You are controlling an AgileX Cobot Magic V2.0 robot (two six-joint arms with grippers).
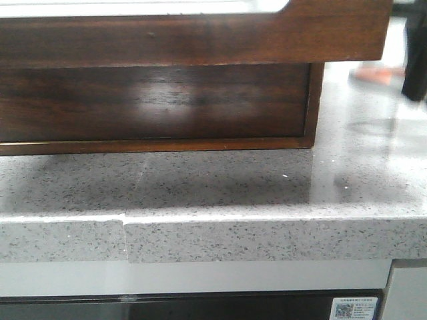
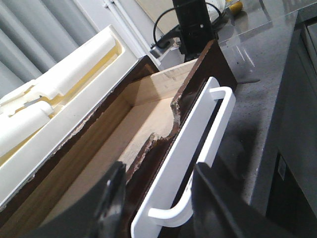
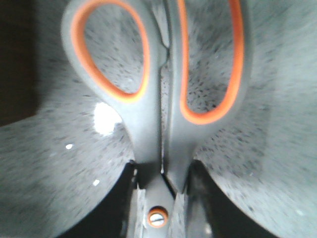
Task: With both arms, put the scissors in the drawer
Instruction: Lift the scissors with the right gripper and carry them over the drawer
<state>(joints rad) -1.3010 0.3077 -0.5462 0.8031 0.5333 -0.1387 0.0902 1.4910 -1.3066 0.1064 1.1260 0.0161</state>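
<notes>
The scissors (image 3: 163, 124), grey handles with orange linings, show in the right wrist view and, blurred, in the front view. My right gripper (image 3: 159, 198) is shut on them near the pivot screw, the loops pointing away, above the speckled counter. The drawer (image 2: 94, 153) is pulled open, pale and bare inside, with a chipped dark front and a white handle (image 2: 208, 124). My left gripper (image 2: 156, 198) straddles the drawer front, one finger inside the drawer and the other outside against the handle, the two apart. In the front view the drawer front (image 1: 200, 33) juts out above the wooden box (image 1: 153, 100); only my right gripper shows there, in part.
The box stands on a grey speckled counter (image 1: 233, 180) whose front edge runs across the front view. A white moulded foam piece (image 2: 64, 74) lies on top of the box. My black right gripper with its cable is behind the drawer's far end.
</notes>
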